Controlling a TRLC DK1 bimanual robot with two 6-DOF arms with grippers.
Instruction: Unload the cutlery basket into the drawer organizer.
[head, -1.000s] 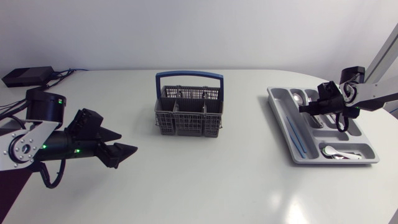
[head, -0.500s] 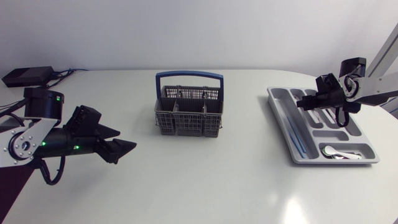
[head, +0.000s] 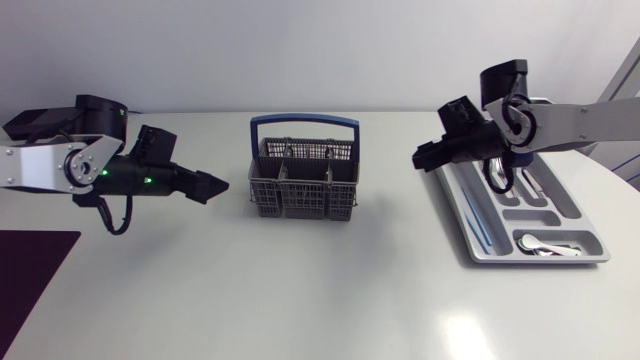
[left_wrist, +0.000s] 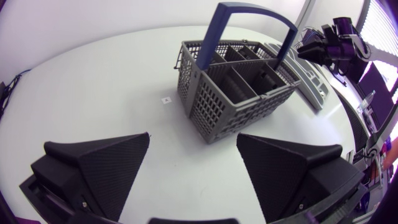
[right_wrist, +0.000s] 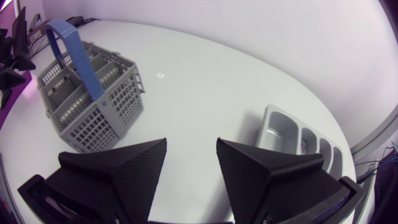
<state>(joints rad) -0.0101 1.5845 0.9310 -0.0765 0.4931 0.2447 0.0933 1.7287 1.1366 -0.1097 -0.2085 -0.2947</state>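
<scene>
The grey cutlery basket (head: 300, 182) with a blue handle stands mid-table; no cutlery shows above its rim. My left gripper (head: 207, 186) hovers open just left of it, pointing at it. In the left wrist view the basket (left_wrist: 239, 84) lies ahead of the wide-apart fingers (left_wrist: 99, 162). My right gripper (head: 428, 156) hangs open and empty over the far-left corner of the grey drawer organizer (head: 450, 197), pointing toward the basket. The right wrist view shows the basket (right_wrist: 90, 93) and the organizer (right_wrist: 298, 140) beyond the gripper (right_wrist: 191, 162).
Spoons (head: 545, 246) lie in the organizer's front compartment and a blue-handled utensil (head: 478, 225) in its long left slot. Bare white tabletop lies in front of the basket and between basket and organizer.
My right gripper opened, rose out of the organizer and swung left toward the basket. My left arm lifted and moved back and right, closer to the basket.
</scene>
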